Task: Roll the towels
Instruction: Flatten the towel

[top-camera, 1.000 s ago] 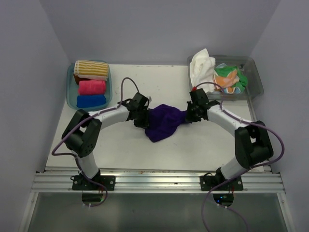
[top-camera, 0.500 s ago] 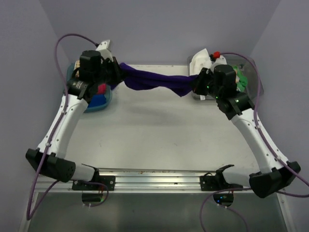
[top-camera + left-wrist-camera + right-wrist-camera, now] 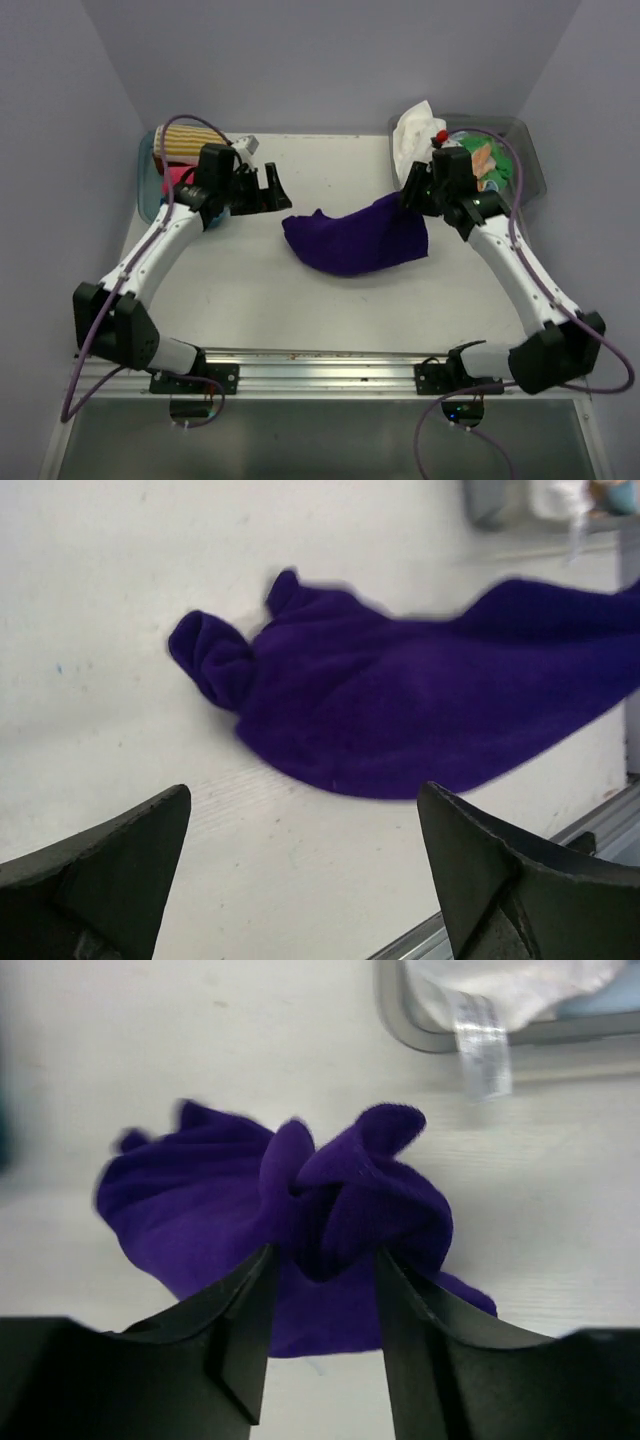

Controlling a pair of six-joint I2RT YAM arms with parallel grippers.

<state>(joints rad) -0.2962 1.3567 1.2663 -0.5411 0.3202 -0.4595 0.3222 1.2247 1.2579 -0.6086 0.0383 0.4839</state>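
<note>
A purple towel [image 3: 355, 238] slopes down towards the white table, mid-right. My left gripper [image 3: 275, 190] hovers just left of it, open wide, with nothing between its fingers. In the left wrist view the purple towel [image 3: 400, 710] lies beyond the left gripper [image 3: 302, 792], apart from it. My right gripper [image 3: 412, 195] is at the towel's right end. In the right wrist view the right gripper [image 3: 324, 1252] has its jaws apart, and a bunched corner of the purple towel [image 3: 345, 1195] sits at the fingertips.
The left tub [image 3: 146, 185] holds a rolled striped towel [image 3: 185, 140] and a rolled pink towel [image 3: 180, 178]. The right tub [image 3: 525, 165] holds loose white [image 3: 410, 135], orange [image 3: 482, 160] and green [image 3: 503, 165] towels. A metal rail [image 3: 320, 370] runs along the near edge.
Both arms came down from holding the purple towel stretched in the air at the back. The towel now slopes down towards the table. The left gripper let go and opened wide; the right jaws parted.
</note>
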